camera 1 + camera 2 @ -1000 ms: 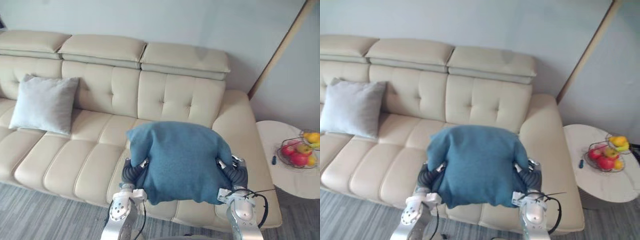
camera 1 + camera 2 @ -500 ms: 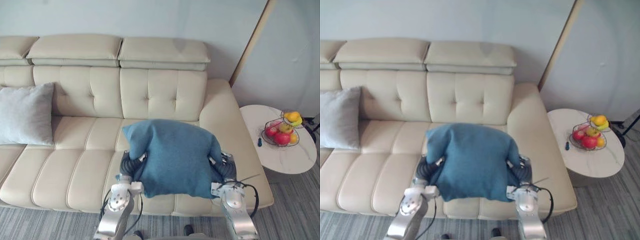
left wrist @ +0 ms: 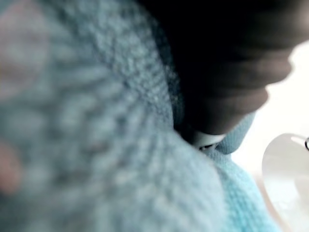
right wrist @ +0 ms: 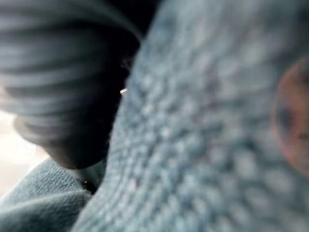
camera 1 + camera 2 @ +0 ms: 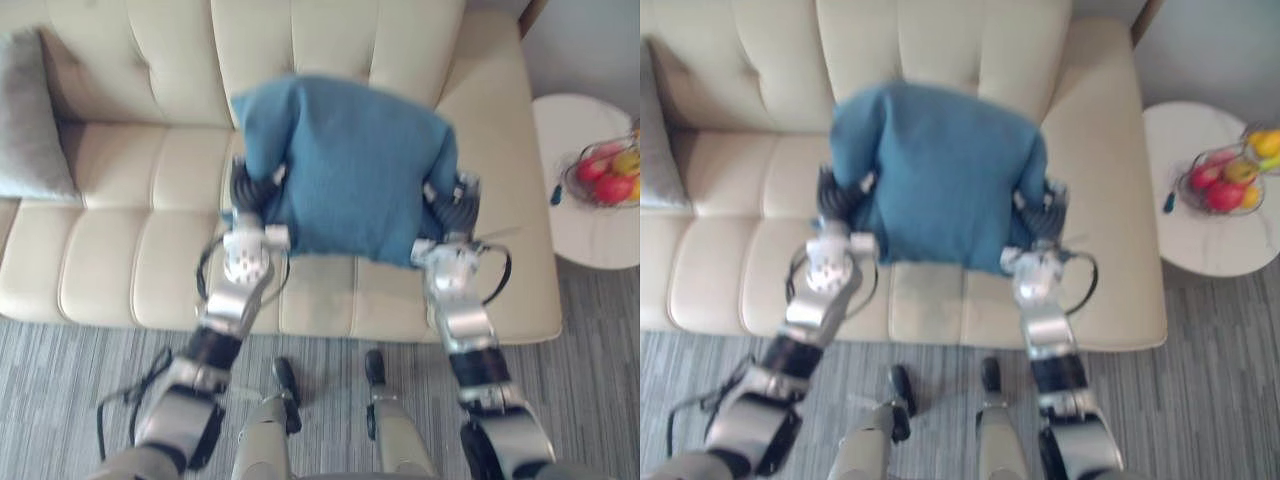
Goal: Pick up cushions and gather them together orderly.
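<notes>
Left eye view is showing the blue knitted square cushion being carried in the air above the right-hand seat of the sofa, squeezed from both sides. The left hand is pressing into its left edge and the right hand into its right edge. Both are sinking into the fabric, so I cannot tell whether they are curling round it or lying flat. Both wrist views are looking straight into blue knit, tight against the dark covers.

A pale grey cushion is leaning against the backrest at the left end of the cream leather sofa, well apart from the load. A round white side table with a wire fruit basket is standing to the right.

Judging from this, the carry is going best with equal inward pressure from both arms and the cushion held level, heading forward onto the right-hand seat, well apart from the grey one.
</notes>
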Robot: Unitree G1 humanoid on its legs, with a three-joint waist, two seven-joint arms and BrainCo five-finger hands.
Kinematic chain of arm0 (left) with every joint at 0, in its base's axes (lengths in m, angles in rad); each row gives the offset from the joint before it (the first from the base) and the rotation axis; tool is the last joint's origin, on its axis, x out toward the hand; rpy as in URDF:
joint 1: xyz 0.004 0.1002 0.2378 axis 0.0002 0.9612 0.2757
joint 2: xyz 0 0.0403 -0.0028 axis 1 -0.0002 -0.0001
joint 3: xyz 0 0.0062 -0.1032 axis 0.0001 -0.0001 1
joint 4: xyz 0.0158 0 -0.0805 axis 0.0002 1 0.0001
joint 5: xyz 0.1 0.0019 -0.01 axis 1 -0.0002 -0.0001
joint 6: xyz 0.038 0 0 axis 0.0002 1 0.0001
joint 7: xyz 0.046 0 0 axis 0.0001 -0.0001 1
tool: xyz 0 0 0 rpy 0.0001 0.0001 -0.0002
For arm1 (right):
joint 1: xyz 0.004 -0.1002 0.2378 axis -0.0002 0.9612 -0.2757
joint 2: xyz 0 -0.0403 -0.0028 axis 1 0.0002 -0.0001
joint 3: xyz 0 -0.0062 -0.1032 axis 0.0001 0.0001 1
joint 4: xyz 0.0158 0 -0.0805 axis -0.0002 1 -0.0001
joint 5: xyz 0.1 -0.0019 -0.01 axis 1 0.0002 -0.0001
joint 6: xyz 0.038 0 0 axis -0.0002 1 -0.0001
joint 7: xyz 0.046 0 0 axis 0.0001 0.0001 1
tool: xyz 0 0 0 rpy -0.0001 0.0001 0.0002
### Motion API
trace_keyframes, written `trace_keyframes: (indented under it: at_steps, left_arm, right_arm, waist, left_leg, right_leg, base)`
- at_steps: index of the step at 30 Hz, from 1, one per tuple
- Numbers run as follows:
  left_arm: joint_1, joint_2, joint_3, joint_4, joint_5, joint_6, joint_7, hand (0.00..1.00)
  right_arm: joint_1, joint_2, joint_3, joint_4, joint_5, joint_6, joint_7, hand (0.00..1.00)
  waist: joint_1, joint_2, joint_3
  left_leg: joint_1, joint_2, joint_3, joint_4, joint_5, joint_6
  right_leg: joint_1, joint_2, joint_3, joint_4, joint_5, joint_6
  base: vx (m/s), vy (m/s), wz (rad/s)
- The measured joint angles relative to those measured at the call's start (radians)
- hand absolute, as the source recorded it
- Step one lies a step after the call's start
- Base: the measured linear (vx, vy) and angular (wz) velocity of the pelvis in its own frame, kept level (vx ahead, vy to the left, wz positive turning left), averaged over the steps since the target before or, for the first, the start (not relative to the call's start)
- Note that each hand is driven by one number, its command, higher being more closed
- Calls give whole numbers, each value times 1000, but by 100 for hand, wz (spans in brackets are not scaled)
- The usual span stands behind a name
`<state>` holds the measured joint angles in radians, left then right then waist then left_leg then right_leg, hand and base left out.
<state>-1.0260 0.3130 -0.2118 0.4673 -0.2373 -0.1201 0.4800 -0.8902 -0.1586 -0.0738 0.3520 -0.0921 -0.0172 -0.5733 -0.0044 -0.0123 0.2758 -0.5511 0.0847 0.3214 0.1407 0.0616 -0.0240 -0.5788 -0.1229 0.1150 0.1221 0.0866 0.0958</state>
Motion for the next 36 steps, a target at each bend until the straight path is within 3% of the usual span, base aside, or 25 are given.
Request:
trace_keyframes:
  at_steps: [4,5,9,13,22,25,28,36]
  left_arm:
    - [-258,27,64,135,31,-1,41,100]
    - [-295,27,77,162,41,-1,55,0]
    - [-352,29,101,270,64,-2,106,0]
    - [-416,26,122,395,68,25,104,0]
    - [-354,-74,275,466,26,74,16,0]
    - [-244,-103,301,403,17,78,5,0]
    - [-138,-102,295,305,-2,74,-15,0]
    - [286,-94,251,-23,-62,5,-108,0]
  right_arm:
    - [-311,-29,-53,193,4,0,-71,100]
    - [-373,-40,-52,232,0,0,-91,0]
    - [-484,-49,-62,324,-27,14,-160,0]
    - [-554,-71,-63,396,-24,23,-166,0]
    - [-441,-103,-35,407,66,81,-17,0]
    - [-329,-102,-31,339,74,89,12,0]
    - [-224,-110,-20,207,74,85,34,0]
    - [218,-115,17,-116,75,30,157,0]
  waist:
    - [-8,19,62]
    - [-10,29,76]
    - [-10,39,92]
    - [-6,41,93]
    - [7,41,147]
    - [13,41,158]
    - [14,41,158]
    - [44,38,156]
  left_leg:
    - [-39,-18,-40,-126,91,-3]
    - [-41,-21,-57,-165,116,-5]
    - [-43,-25,-85,-236,149,-15]
    - [-95,-27,-91,-242,152,-15]
    - [-126,-7,-96,-242,154,-19]
    - [-109,6,-84,-242,154,-20]
    - [-80,6,-84,-231,154,-21]
    - [65,17,-85,-220,132,-48]
  right_leg:
    - [-44,-3,-21,-87,67,-1]
    - [-48,-2,-30,-107,77,-1]
    - [-54,1,-49,-156,92,-3]
    - [-93,-2,-57,-182,99,0]
    - [-123,10,-68,-168,100,-1]
    - [-129,21,-59,-126,97,-1]
    - [-131,21,-53,-48,53,-10]
    - [-28,30,-50,52,-37,-21]
  base:
    - [-38,4,13]
    - [-8,-10,13]
    - [12,-5,8]
    - [15,23,6]
    - [9,16,1]
    - [-2,39,-8]
    - [-2,27,1]
    - [-7,-14,4]
